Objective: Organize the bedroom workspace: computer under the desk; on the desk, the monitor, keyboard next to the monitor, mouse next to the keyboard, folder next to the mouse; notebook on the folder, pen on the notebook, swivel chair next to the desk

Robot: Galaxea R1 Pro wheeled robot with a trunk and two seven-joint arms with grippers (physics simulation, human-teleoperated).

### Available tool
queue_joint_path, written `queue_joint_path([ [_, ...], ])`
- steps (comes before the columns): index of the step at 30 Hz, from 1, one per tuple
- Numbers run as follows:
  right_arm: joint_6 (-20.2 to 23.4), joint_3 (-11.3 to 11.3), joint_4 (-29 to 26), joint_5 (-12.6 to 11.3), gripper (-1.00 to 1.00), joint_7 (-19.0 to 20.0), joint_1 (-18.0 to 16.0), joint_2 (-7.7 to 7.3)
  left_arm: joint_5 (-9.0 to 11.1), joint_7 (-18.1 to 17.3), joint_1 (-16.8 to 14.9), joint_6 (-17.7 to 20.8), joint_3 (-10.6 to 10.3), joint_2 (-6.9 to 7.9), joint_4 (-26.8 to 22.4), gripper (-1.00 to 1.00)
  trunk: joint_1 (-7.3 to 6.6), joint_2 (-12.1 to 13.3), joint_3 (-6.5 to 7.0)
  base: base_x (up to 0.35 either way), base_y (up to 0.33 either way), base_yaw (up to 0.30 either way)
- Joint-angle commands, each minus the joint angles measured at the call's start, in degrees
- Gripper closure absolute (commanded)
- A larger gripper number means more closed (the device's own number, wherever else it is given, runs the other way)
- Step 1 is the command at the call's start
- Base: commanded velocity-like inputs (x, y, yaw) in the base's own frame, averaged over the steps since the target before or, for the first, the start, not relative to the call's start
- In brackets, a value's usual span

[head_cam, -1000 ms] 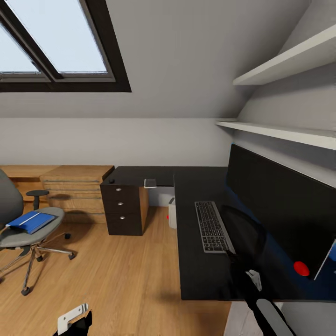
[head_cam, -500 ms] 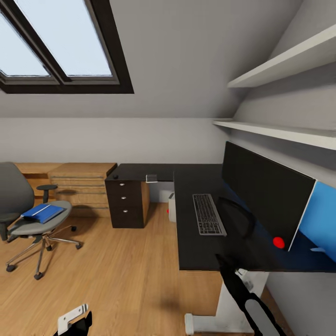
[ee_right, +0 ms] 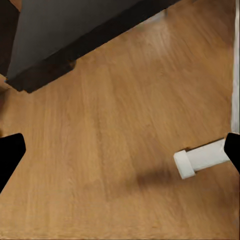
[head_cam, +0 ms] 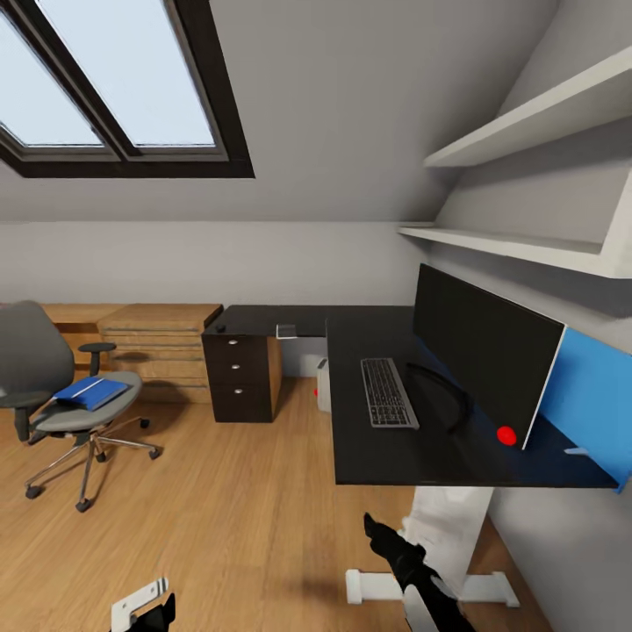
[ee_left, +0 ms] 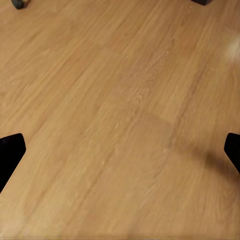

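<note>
The black desk (head_cam: 377,443) runs along the right wall. On it stand the wide monitor (head_cam: 478,351) and, in front of it, the keyboard (head_cam: 388,392). Farther back on the desk lie a small black mouse (head_cam: 220,328) and the thin grey notebook (head_cam: 287,331). The pale computer (head_cam: 323,384) sits under the desk. At the left, the swivel chair (head_cam: 53,386) carries the blue folder (head_cam: 90,391) on its seat. My left gripper (head_cam: 145,610) (ee_left: 120,150) is open over bare floor. My right gripper (head_cam: 376,529) (ee_right: 120,152) is open, low beside the desk's white foot (ee_right: 200,160). I cannot make out the pen.
A black drawer unit (head_cam: 240,377) with three knobs stands under the desk's far end, and a light wood chest of drawers (head_cam: 158,347) beside it. White shelves (head_cam: 527,250) and a blue wall panel (head_cam: 592,395) line the right wall. Wood floor (head_cam: 219,500) lies open between chair and desk.
The whole view has drawn back from the desk and shifted, so the camera moved. My right arm has come off the desk's front edge and now hangs low over the floor.
</note>
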Motion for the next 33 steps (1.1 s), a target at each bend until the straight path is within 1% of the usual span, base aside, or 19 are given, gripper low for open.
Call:
queue_joint_path([
  [1, -1.2, 0.2, 3.4, 1.3, -1.0, -0.5, 0.0, 0.06, 0.6, 0.1, 0.0, 0.3, 0.1, -0.03, 0.0, -1.0, -0.22, 0.4, 0.11, -0.01, 0.0, 0.0],
  [2, -3.5, 0.2, 7.1, 2.7, -1.0, -0.5, 0.0, 0.12, 0.6, 0.1, 0.0, 0.3, 0.1, 0.0, 0.2, -1.0, -0.44, 0.8, 0.29, -0.006, 0.0, 0.0],
  [3, -5.0, 0.2, 8.9, 3.3, -1.0, -0.5, 0.0, 0.14, 0.6, 0.1, 0.0, 0.2, 0.1, 0.01, 0.3, -1.0, -0.66, 1.2, 0.47, -0.005, 0.0, 0.0],
  [4, -8.5, 0.2, 12.5, 4.1, -1.0, -0.6, 0.0, 0.17, 0.6, 0.1, 0.0, 0.1, 0.1, 0.05, 0.8, -1.0, -0.88, 1.6, 0.65, -0.003, 0.0, 0.0],
  [5, -15.2, 0.3, 18.0, 5.0, -1.0, -0.6, 0.0, 0.2, 0.7, 0.1, 0.0, 0.0, 0.1, 0.1, 2.0, -1.0, -1.1, 2.0, 0.83, -0.002, 0.0, 0.0],
  [6, -20.0, 0.3, 21.6, 5.4, -1.0, -0.5, 0.0, 0.21, 0.6, 0.1, 0.0, 0.0, 0.1, 0.1, 3.5, -1.0, -1.32, 2.4, 1.01, -0.001, 0.0, 0.0],
  [7, -22.3, 0.3, 23.3, 5.5, -1.0, -0.5, 0.0, 0.21, 0.6, 0.1, 0.0, 0.0, 0.1, 0.11, 4.3, -1.0, -1.54, 2.8, 1.19, 0.0, 0.0, 0.0],
  [8, -26.7, 0.3, 26.5, 5.8, -1.0, -0.4, 0.0, 0.22, 0.5, 0.2, 0.0, 0.0, 0.0, 0.1, 6.2, -1.0, -1.76, 3.2, 1.37, 0.0, 0.0, 0.0],
  [9, -30.0, 0.3, 29.5, 6.0, -1.0, -0.4, 0.0, 0.22, 0.4, 0.1, 0.0, -0.1, -0.1, 0.05, 8.1, -1.0, -1.98, 3.6, 1.55, 0.0, 0.0, 0.0],
  [10, -32.2, 0.3, 32.3, 6.1, -1.0, -0.3, 0.0, 0.23, 0.4, 0.1, 0.0, -0.1, -0.3, 0.03, 9.7, -1.0, -2.2, 4.0, 1.73, 0.0, 0.0, 0.0],
  [13, -34.8, 0.3, 36.3, 6.2, -1.0, -0.2, 0.0, 0.22, 0.4, 0.1, 0.0, -0.2, -0.9, 0.01, 11.4, -1.0, -2.86, 5.2, 2.27, 0.0, 0.0, 0.0],
  [15, -36.1, 0.3, 37.8, 6.2, -1.0, -0.1, 0.0, 0.22, 0.4, 0.1, 0.0, -0.2, -1.1, -0.01, 12.0, -1.0, -3.3, 6.0, 2.63, 0.0, 0.0, 0.0],
  [20, -37.2, 0.4, 39.1, 6.5, -1.0, -0.1, 0.0, 0.13, 0.4, 0.1, 0.0, -0.4, -1.4, -0.08, 12.6, -1.0, -4.39, 8.0, 3.52, 0.0, 0.0, 0.0],
  [22, -37.4, 0.4, 39.3, 7.0, -1.0, -0.1, 0.0, 0.09, 0.3, 0.1, 0.0, -0.5, -1.4, -0.1, 12.7, -1.0, -4.83, 8.8, 3.88, 0.0, 0.0, 0.0],
  [25, -37.5, 0.3, 39.5, 8.1, -1.0, -0.1, 0.0, 0.12, 0.3, 0.1, 0.0, -0.6, -1.5, -0.05, 12.9, -1.0, -4.83, 8.8, 3.88, 0.0, 0.0, 0.0],
  [33, -37.6, 0.3, 39.6, 8.4, -1.0, -0.1, 0.0, 0.24, 0.1, 0.1, 0.0, -0.7, -1.5, 0.35, 13.1, -1.0, -4.83, 8.8, 3.88, 0.0, 0.009, 0.0],
])
